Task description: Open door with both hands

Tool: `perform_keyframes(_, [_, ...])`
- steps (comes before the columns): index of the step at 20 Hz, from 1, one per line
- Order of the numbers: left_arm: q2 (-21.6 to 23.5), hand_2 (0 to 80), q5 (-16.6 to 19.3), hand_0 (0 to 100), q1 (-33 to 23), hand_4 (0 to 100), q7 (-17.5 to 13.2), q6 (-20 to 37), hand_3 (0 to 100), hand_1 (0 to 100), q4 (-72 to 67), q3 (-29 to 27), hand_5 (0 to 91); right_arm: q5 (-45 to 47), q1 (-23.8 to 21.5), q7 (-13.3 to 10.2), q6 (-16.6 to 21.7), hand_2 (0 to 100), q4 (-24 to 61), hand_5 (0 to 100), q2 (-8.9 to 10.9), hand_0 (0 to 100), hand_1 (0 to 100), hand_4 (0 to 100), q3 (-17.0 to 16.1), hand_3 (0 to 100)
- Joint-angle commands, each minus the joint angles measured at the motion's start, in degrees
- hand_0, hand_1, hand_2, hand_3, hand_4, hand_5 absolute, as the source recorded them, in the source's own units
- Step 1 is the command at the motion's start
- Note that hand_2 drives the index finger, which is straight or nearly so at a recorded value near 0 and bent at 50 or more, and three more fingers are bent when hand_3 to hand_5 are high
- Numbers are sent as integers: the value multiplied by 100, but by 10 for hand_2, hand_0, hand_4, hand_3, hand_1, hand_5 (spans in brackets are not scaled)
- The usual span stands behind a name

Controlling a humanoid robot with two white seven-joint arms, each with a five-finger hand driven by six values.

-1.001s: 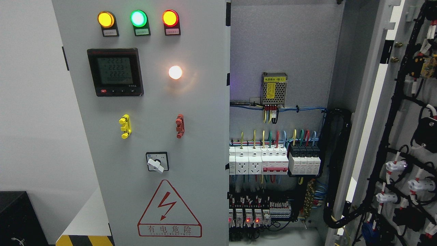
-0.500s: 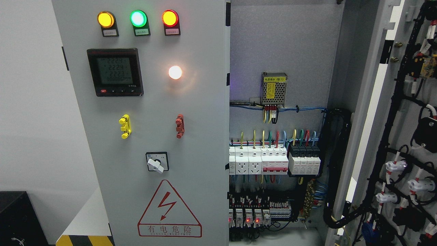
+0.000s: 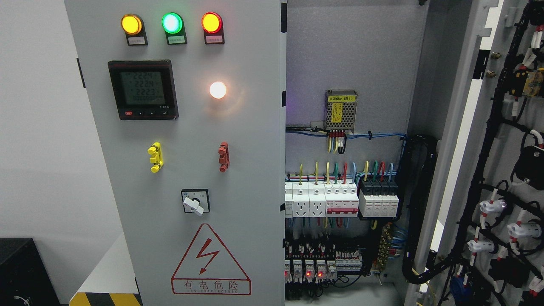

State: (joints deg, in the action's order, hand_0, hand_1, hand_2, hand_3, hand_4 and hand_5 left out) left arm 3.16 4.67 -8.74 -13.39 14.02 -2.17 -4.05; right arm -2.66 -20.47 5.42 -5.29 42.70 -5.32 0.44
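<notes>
Head view shows neither hand, so I cannot tell finger state. Right door (image 3: 505, 161) swung wide, wiring on its inner face; left door (image 3: 187, 170) shut, flush. Next I judge: bring hand to left door's free edge (image 3: 282, 140), pull slow along hinge arc — avoid live switch (image 3: 195, 203). Cabinet (image 3: 352, 55) holds breakers (image 3: 340, 199), power supply (image 3: 341, 106), relays (image 3: 310, 267).

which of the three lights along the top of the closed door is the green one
The middle lamp is green. The lamp to its left glows amber and the lamp to its right glows red-orange.
</notes>
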Motion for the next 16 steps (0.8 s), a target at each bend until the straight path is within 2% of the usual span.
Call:
perform_keyframes(1, [-439,0,175,120,100,0,-6,-22,0,556,-363,-396,0,11,-659,-24,-25,0,3690,0,110,74,136,0,360,0])
perform_keyframes(3, [-474,0,-17,120,153,0,-15,-22,0,556,-363,-97,0,11,-940,-24,-51,0,4323,0,110,74,136,0,439,0])
perform_keyframes(4, [-492,0,-227,120,206,0,-15,-22,0,556,-372,113,0,20,-1055,-24,-60,0,4630,0,127,74,136,0,448,0])
perform_keyframes(7, [-518,0,-791,120,320,0,-32,-127,0,556,-389,711,0,20,-1328,-24,-34,0,5439,0,373,74,136,0,466,0])
perform_keyframes(12, [-518,0,-827,120,373,0,-59,-128,0,556,-398,827,0,20,-1697,-32,-7,0,6582,0,409,74,136,0,492,0])
perform_keyframes(16, [-527,0,-827,120,373,0,-6,-136,0,556,-363,968,0,20,-1768,-41,80,0,7365,0,725,74,136,0,808,0])
